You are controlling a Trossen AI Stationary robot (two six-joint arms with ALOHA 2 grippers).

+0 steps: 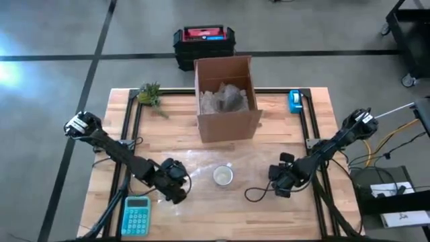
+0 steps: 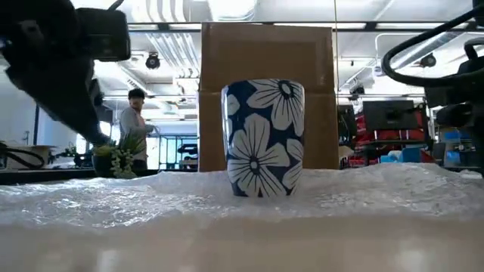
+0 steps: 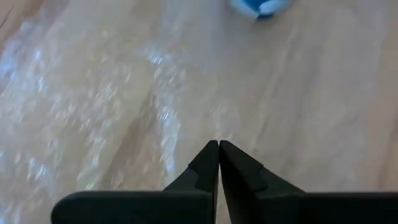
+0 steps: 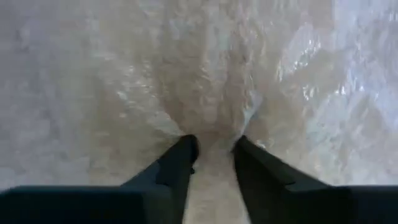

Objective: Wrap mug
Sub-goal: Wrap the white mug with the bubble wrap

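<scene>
Wooden table (image 1: pixel 282 134) under bubble wrap (image 2: pixel 113 198); left jaws closed, right jaws pinching wrap.

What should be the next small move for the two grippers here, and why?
Probably lift the wrap's right edge toward the mug. The right gripper pinches a bunched fold of bubble wrap, and the mug stands upright and uncovered on the sheet. The left gripper is shut, its tips over the wrap's other side.

A cardboard box (image 1: pixel 226 101), plant (image 1: pixel 150 95), calculator (image 1: pixel 136 216), tape dispenser (image 1: pixel 295 101), black toolbox (image 1: pixel 203 43)
</scene>
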